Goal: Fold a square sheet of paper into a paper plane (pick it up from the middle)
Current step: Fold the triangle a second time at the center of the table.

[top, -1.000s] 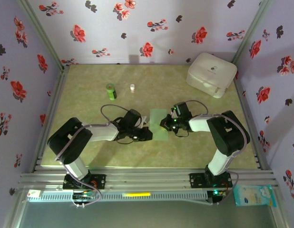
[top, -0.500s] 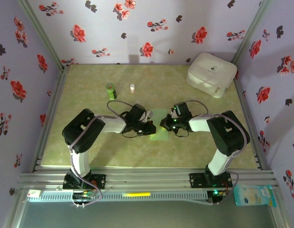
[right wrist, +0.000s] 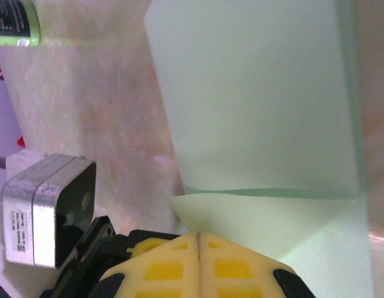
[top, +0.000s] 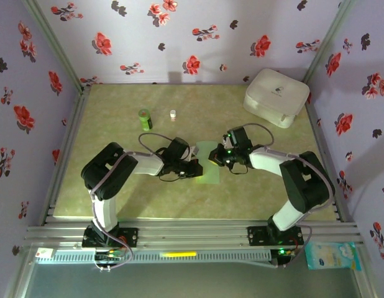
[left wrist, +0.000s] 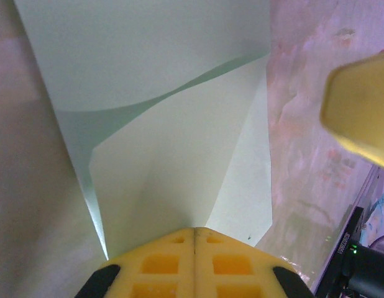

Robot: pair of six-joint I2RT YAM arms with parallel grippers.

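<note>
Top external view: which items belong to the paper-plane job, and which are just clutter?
Job:
- square sheet of paper, partly folded
- left end effector and right end effector, both shut, only the left on the sheet

Lying about:
- green bottle
- small white item beside it
- white rounded case
- blue-and-white packet, off the table

sheet [top: 208,166] on table [top: 117,133] btw L fingers [left wrist: 173,242] & R fingers [right wrist: 173,248] | bottle [top: 145,118] behind-L | case [top: 276,96] far-R

Sheet [top: 209,172] — pale green, thin, plain. Lies mid-table, mostly flat. Partly folded: triangular flap turned over onto rest, its edge bowed up with shadow beneath — crease not pressed flat. No dart shape yet.
</note>
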